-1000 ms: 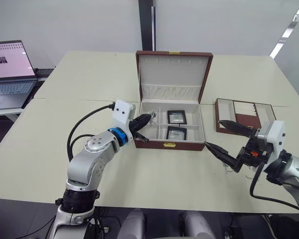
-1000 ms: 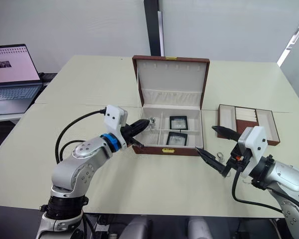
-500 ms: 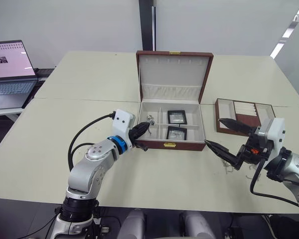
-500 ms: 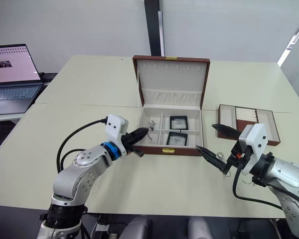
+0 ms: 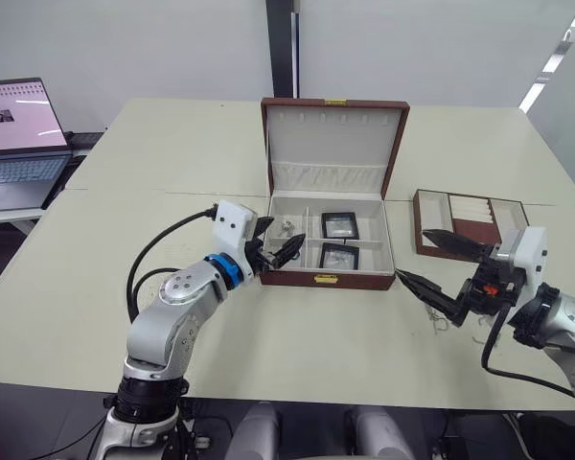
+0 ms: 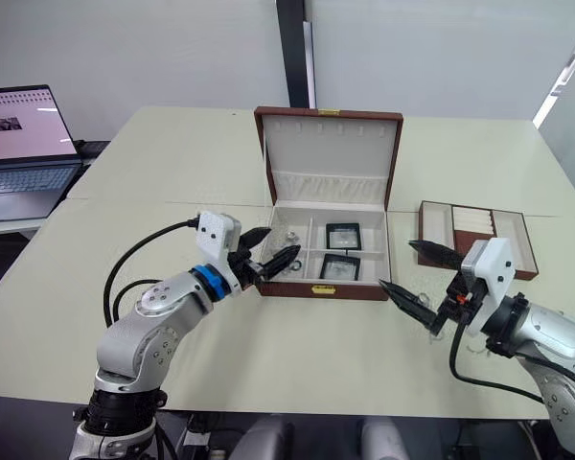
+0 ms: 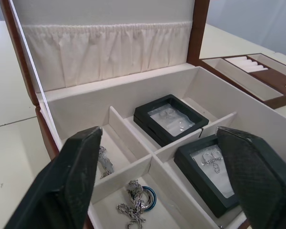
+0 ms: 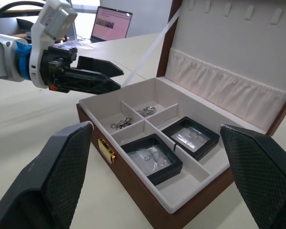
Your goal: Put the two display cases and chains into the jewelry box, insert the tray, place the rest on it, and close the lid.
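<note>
Currently my left gripper (image 5: 279, 247) is spread, empty, at the box's (image 5: 331, 280) front-left corner; chains (image 7: 133, 200) lie just beyond its fingertips. My right gripper (image 5: 429, 263) is spread beside the tray (image 5: 465, 216).

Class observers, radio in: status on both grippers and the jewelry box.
Left gripper open, empty, at jewelry box left edge. Right gripper open, empty. Both display cases and chains in. Tray still outside.

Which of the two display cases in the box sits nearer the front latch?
The display case in the front right compartment, just behind the brass latch. The other case lies behind it, nearer the lid.
</note>
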You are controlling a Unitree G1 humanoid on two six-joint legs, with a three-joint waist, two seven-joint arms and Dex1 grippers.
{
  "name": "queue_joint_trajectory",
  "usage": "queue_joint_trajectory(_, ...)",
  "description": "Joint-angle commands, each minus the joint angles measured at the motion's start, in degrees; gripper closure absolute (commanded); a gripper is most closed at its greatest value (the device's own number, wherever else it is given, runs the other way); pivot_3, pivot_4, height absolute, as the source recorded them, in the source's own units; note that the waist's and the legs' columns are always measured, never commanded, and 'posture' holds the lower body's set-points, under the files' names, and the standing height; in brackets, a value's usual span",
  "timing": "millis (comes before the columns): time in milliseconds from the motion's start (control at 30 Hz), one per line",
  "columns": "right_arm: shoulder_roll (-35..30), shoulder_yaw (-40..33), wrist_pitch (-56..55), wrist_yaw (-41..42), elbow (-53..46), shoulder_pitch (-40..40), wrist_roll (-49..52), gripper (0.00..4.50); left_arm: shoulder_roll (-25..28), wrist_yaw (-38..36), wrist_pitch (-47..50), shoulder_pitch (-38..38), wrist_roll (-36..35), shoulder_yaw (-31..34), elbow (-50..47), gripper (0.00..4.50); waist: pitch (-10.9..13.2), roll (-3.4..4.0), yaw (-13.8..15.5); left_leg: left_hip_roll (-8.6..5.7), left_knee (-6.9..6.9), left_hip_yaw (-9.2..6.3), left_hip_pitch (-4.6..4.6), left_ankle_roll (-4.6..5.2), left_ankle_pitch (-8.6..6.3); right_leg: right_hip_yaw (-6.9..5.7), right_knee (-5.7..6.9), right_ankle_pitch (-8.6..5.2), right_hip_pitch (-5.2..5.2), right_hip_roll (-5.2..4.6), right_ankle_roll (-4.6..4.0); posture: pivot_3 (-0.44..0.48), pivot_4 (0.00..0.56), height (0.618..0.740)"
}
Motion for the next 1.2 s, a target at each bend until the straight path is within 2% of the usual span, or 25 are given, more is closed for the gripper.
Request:
queue_joint_trajectory(33,0.3,-3.3,-2.5,0.3,2.1,0.2,-0.6,0.0,0.7,-2.0,0.1,-2.7,-3.8,3.2,-1.6,0.04,0.0,-0.01,0.0,0.0,0.0,0.0,-0.01,0.0,0.0,-0.01,0.0,0.0,0.0,0.0,0.0,0.0,0.15,0.74)
queue_joint_trajectory(200,0.6,-5.7,-3.8,0.5,5.7,1.2,-1.2,0.0,4.3,-5.7,2.9,-4.2,-8.6,7.1,0.5,0.04,0.0,0.0,-0.2,0.0,-0.02,0.02,0.01,0.0,0.0,0.01,0.0,0.0,0.0,0.01,0.0,0.0,0.15,0.74)
queue_joint_trajectory(333,0.2,-8.9,-5.9,1.4,11.2,2.5,-2.7,0.0,10.3,-8.9,2.8,-2.6,-9.2,11.1,4.2,0.04,0.0,0.02,-0.4,0.02,-0.04,0.04,0.04,0.0,0.0,0.01,0.01,0.0,0.0,0.03,0.0,0.0,0.15,0.74)
queue_joint_trajectory(500,0.3,-14.0,-10.4,2.0,22.4,4.7,-6.0,0.0,15.3,-7.3,-1.3,2.3,-6.6,19.6,10.2,0.04,0.0,0.02,-0.4,0.03,-0.06,0.03,0.05,0.01,-0.01,0.01,0.0,0.0,0.0,0.02,-0.01,0.0,0.15,0.74)
queue_joint_trajectory(633,3.3,-16.5,-14.5,-1.5,28.3,4.4,-8.5,0.0,14.9,-2.3,-5.6,5.5,-4.3,26.1,17.5,0.04,0.0,0.04,-0.4,0.09,-0.08,0.04,0.06,0.01,-0.01,0.04,0.0,0.0,0.0,0.01,-0.03,0.0,0.15,0.74)
queue_joint_trajectory(800,7.3,-18.3,-20.6,-7.4,36.0,3.2,-12.2,0.0,13.1,11.0,-12.5,5.6,2.2,31.5,26.3,0.04,0.0,0.03,-0.4,0.12,-0.09,0.07,0.12,0.01,-0.01,0.07,-0.01,0.05,0.01,0.0,-0.09,0.0,0.15,0.74)
queue_joint_trajectory(1033,11.9,-19.0,-27.3,-16.1,41.6,0.9,-16.2,0.0,10.4,23.4,-21.3,7.2,9.7,33.1,30.3,0.04,0.0,0.05,-0.4,0.18,-0.1,0.07,0.12,0.0,-0.01,0.07,0.0,0.05,-0.01,-0.02,-0.1,0.0,0.15,0.74)
queue_joint_trajectory(1200,12.7,-19.9,-30.4,-21.4,45.5,-1.1,-17.9,0.0,8.5,31.2,-22.3,7.9,12.8,33.8,30.9,0.04,0.0,0.1,-0.7,0.16,-0.1,0.09,0.13,0.0,-0.01,0.1,0.02,0.06,-0.01,-0.03,-0.11,0.0,0.15,0.74)
